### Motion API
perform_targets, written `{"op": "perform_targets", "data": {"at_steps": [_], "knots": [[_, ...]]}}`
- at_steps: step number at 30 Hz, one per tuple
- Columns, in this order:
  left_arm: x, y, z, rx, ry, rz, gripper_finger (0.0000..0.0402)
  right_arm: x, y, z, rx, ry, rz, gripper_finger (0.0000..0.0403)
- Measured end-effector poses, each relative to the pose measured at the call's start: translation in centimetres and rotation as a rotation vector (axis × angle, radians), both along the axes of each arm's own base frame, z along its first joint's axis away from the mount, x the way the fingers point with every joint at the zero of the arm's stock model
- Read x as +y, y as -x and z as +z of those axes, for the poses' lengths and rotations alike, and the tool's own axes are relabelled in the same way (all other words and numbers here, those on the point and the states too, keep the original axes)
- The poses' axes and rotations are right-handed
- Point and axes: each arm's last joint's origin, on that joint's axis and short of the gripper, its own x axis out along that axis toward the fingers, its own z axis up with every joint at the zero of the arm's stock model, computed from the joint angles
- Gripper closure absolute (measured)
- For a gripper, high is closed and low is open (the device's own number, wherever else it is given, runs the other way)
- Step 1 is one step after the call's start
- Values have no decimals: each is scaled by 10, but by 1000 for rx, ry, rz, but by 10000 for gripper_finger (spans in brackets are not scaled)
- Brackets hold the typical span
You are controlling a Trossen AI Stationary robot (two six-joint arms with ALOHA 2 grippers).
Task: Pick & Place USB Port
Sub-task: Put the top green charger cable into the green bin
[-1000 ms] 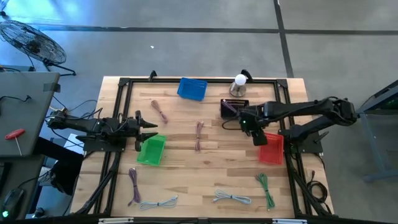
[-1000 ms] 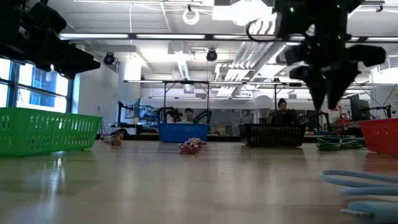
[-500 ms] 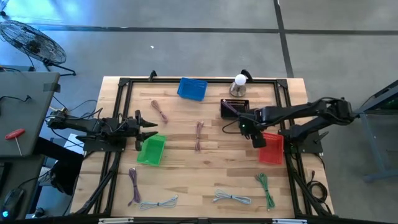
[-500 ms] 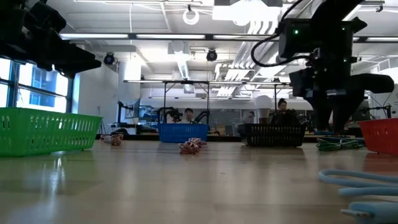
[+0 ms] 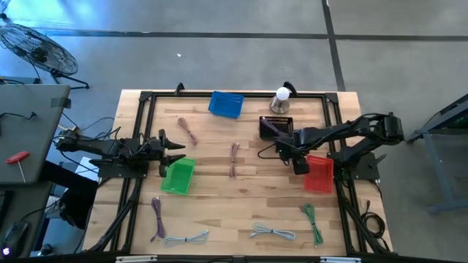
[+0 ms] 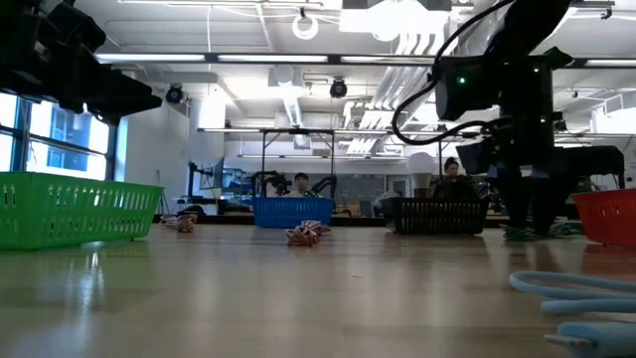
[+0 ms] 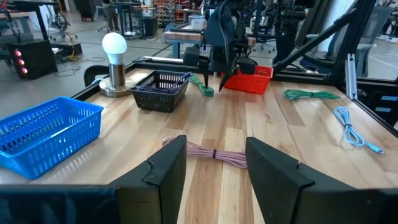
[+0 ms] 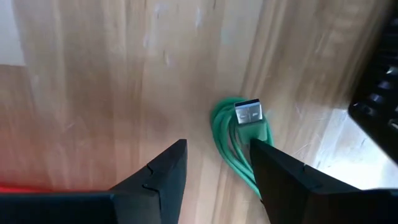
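A coiled green USB cable [image 8: 233, 146] lies on the wooden table beside the black basket [image 5: 275, 126], its metal plug [image 8: 249, 114] facing up. My right gripper [image 8: 214, 180] points down over it, open and low over the table; the coil lies under one finger and the gap, and no touch shows. The low view shows that gripper [image 6: 527, 214] just above the tabletop. In the high view the right gripper [image 5: 283, 151] hides the cable. My left gripper [image 7: 214, 168] waits open and level at the table's left, by the green basket [image 5: 178, 176].
A blue basket [image 5: 226, 104] and a bulb lamp [image 5: 281, 98] stand at the far edge, and a red basket [image 5: 319, 173] sits right of my right gripper. Pink cables [image 5: 234, 159], a purple one [image 5: 156, 217], pale ones [image 5: 273, 233] and another green one [image 5: 312, 221] lie about.
My right gripper has come down toward the table and the green cable and has stayed open. The cable has not moved.
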Motion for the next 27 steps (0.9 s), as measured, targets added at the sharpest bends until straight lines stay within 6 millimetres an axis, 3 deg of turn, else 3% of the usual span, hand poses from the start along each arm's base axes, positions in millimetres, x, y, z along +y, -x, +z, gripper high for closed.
{"op": "perform_targets", "data": {"at_steps": [5, 13, 27], "knots": [[0, 0, 0, -1, 1, 0, 240, -2, 0, 0, -12, 9, -53, 263], [0, 0, 0, -2, 5, -2, 240, -14, 1, 0, -24, -1, -176, 392], [0, 0, 1, -7, 28, -2, 240, -1, -3, 4, -27, -26, -219, 401]]}}
